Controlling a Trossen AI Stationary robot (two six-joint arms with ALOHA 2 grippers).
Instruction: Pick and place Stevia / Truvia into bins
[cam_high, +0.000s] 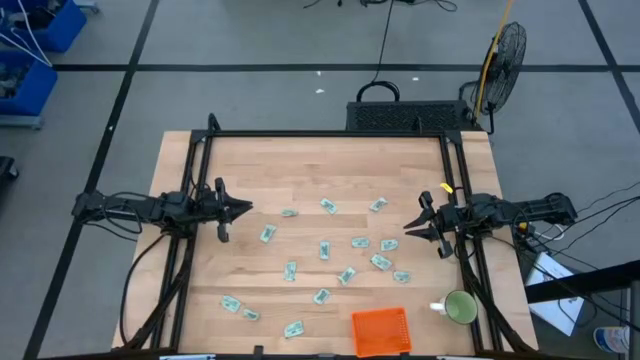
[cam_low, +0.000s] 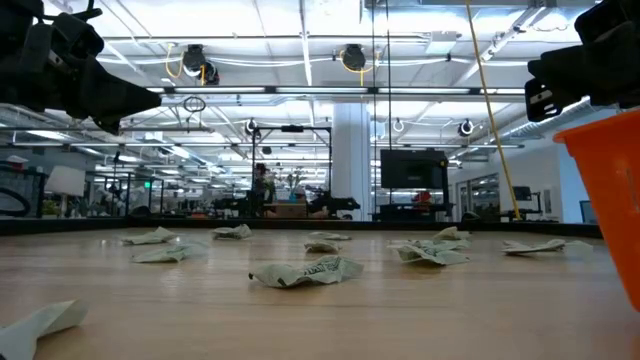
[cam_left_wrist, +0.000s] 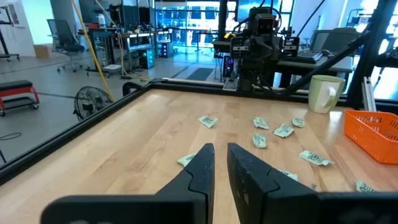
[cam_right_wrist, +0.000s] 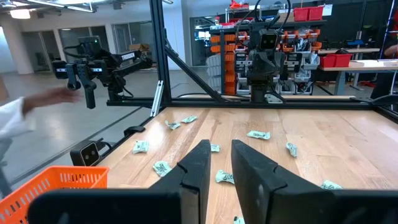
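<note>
Several pale green and white Stevia sachets (cam_high: 326, 250) lie flat and scattered over the middle and near part of the wooden table (cam_high: 300, 170); one crumpled sachet (cam_low: 305, 270) shows close in the low view. The orange meshed bin (cam_high: 381, 331) stands at the near edge, right of centre. My left gripper (cam_high: 243, 208) hovers level at the table's left side, pointing right, fingers a narrow gap apart (cam_left_wrist: 221, 148) with nothing between them. My right gripper (cam_high: 412, 228) hovers level at the right side, pointing left, its fingers (cam_right_wrist: 221, 144) likewise slightly apart and empty.
A green mug (cam_high: 460, 307) stands beside the bin at the near right. A black frame runs along the table's far, left and right sides. A floor fan (cam_high: 505, 50) stands beyond the far right corner. A person's blurred sleeve and hand (cam_right_wrist: 37, 102) show off the table's near side.
</note>
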